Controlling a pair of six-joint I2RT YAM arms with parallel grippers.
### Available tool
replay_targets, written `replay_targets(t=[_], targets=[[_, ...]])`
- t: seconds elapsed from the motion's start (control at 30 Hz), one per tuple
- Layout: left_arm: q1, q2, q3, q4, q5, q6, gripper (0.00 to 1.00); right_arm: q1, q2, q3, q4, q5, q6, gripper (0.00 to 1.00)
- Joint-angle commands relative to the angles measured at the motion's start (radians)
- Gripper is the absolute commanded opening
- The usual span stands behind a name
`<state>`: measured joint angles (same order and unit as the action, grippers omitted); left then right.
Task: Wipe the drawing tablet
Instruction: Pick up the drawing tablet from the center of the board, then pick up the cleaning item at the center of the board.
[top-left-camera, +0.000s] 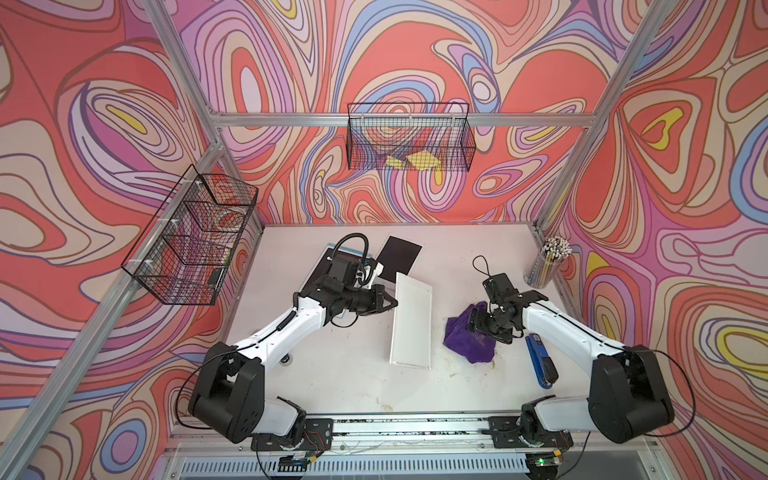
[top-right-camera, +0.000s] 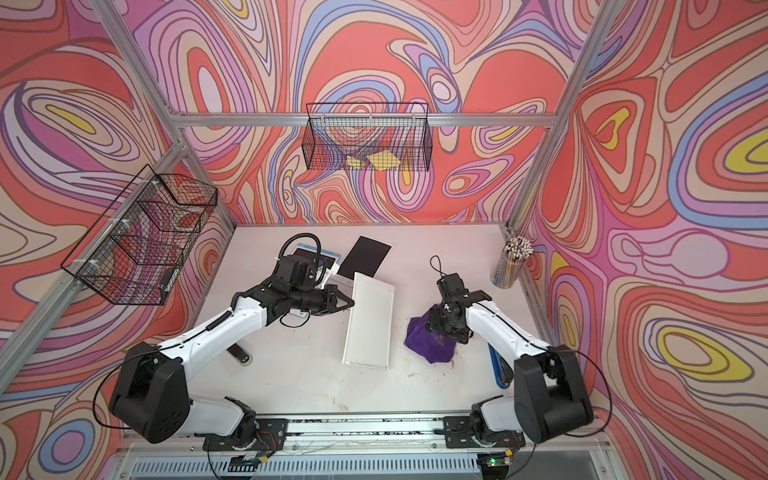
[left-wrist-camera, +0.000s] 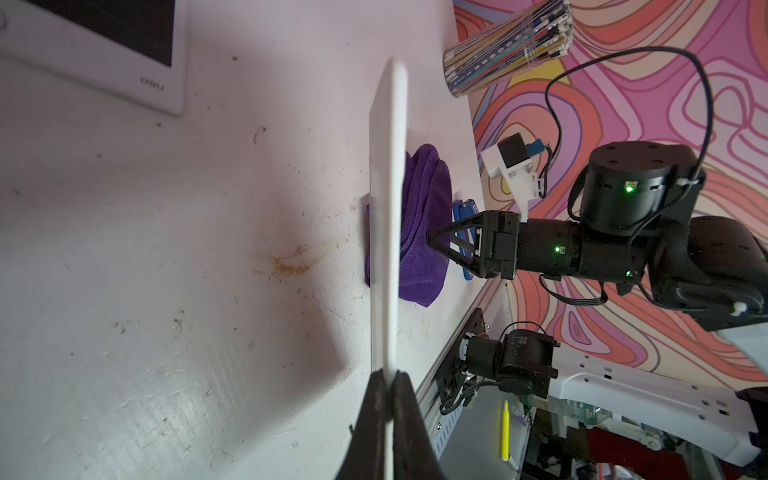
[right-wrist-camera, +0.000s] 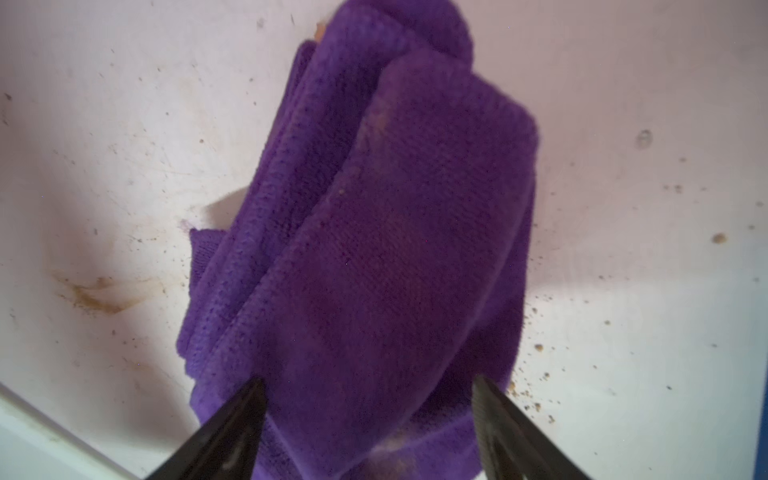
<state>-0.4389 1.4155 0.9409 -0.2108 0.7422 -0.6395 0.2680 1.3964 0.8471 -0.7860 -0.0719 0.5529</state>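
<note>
My left gripper (top-left-camera: 395, 303) (left-wrist-camera: 388, 376) is shut on one long edge of the white drawing tablet (top-left-camera: 411, 328) (top-right-camera: 368, 328), holding it tilted off the table. In the left wrist view the tablet (left-wrist-camera: 384, 216) shows edge-on and throws a shadow on the table. A crumpled purple cloth (top-left-camera: 465, 347) (top-right-camera: 430, 347) (right-wrist-camera: 374, 208) lies to the tablet's right. My right gripper (top-left-camera: 474, 326) (right-wrist-camera: 368, 379) stands open right over the cloth, a fingertip on each side of a fold. In the left wrist view the right gripper (left-wrist-camera: 430, 241) touches the cloth (left-wrist-camera: 419, 266), partly hidden behind the tablet.
A second tablet with a black screen (top-left-camera: 399, 257) lies at the back. A cup of pencils (top-left-camera: 548, 262) stands at the back right. A blue stapler (top-left-camera: 540, 361) lies by the right arm. Wire baskets (top-left-camera: 195, 241) (top-left-camera: 409, 137) hang on the walls. Brown stains (left-wrist-camera: 291, 266) mark the table.
</note>
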Motion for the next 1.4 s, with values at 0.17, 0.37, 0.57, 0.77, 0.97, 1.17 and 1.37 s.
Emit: replay_targets(t=[0.17,0.37,0.57,0.77,0.97,1.17,1.37], targets=[[0.049,-0.057,-0.173,0.183,-0.014,-0.123,0.0,0.059,0.098,0.023,0.05,0.088,0.008,0.81],[0.066,-0.058,-0.287,0.242,-0.059,-0.169,0.0,0.15,0.217,0.074,-0.001,0.2,0.038,0.8],[0.067,-0.051,-0.398,0.411,-0.075,-0.231,0.0,0.171,0.324,0.086,0.005,0.196,0.054,0.77],[0.067,0.004,-0.501,0.648,-0.047,-0.275,0.0,0.171,0.345,0.051,0.065,0.131,0.05,0.51],[0.066,0.09,-0.552,0.85,-0.026,-0.283,0.0,0.17,0.221,0.036,0.103,0.07,0.05,0.0],[0.066,0.166,-0.572,0.961,0.008,-0.282,0.0,0.176,0.028,0.188,0.093,-0.095,0.011,0.0],[0.068,0.188,-0.575,0.978,0.016,-0.286,0.0,0.196,0.127,0.316,0.186,-0.295,0.032,0.0]])
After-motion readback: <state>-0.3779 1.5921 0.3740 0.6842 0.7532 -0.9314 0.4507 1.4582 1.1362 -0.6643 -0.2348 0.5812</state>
